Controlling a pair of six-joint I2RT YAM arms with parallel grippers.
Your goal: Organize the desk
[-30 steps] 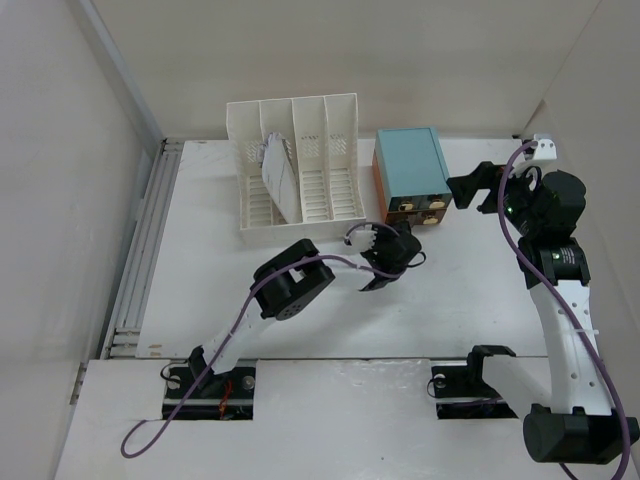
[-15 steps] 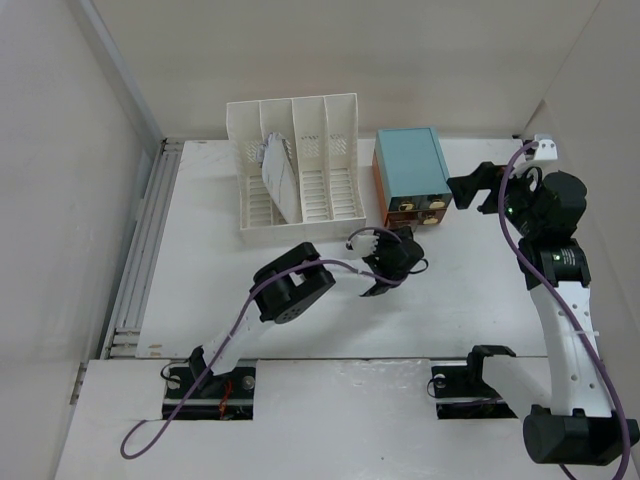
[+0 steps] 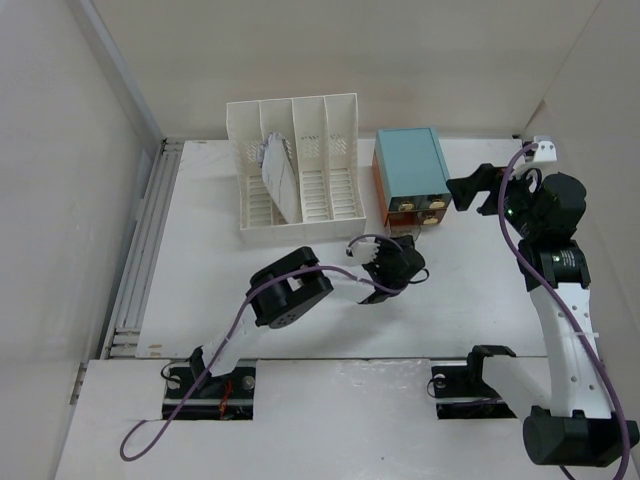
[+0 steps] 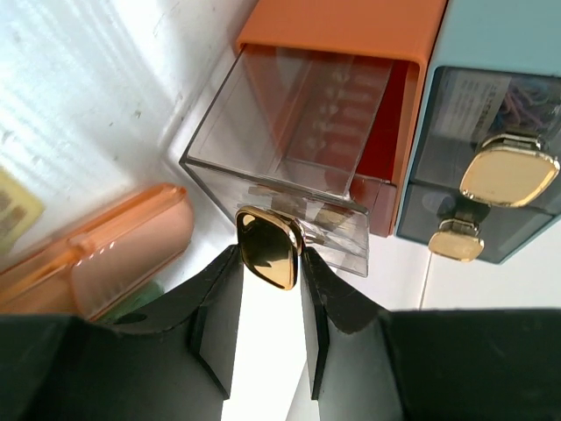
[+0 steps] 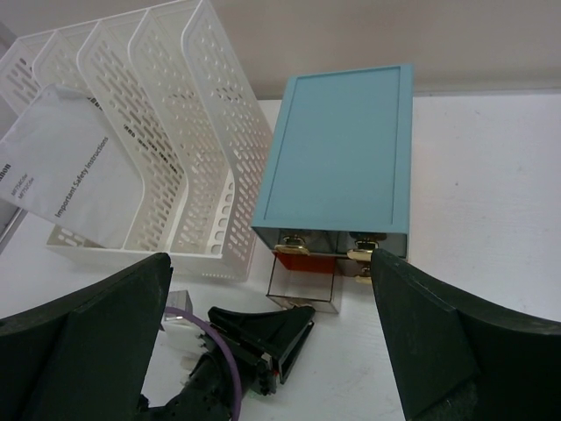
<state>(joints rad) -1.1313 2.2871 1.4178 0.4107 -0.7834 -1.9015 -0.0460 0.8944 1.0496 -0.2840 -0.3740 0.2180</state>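
One white desk (image 3: 215,290) fills the scene. Toward its far side the left gripper (image 4: 268,260) pinches the gold knob (image 4: 267,246) of a clear drawer (image 4: 289,149) standing out of the teal drawer box (image 3: 410,165). The right gripper (image 3: 477,187) hangs wide open just beside that box.

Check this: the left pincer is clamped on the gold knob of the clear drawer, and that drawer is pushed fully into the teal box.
Wrong on the drawer: the clear drawer is pulled well out of the teal box, not pushed in, as the left wrist view shows. The left pincer is indeed clamped on its gold knob.
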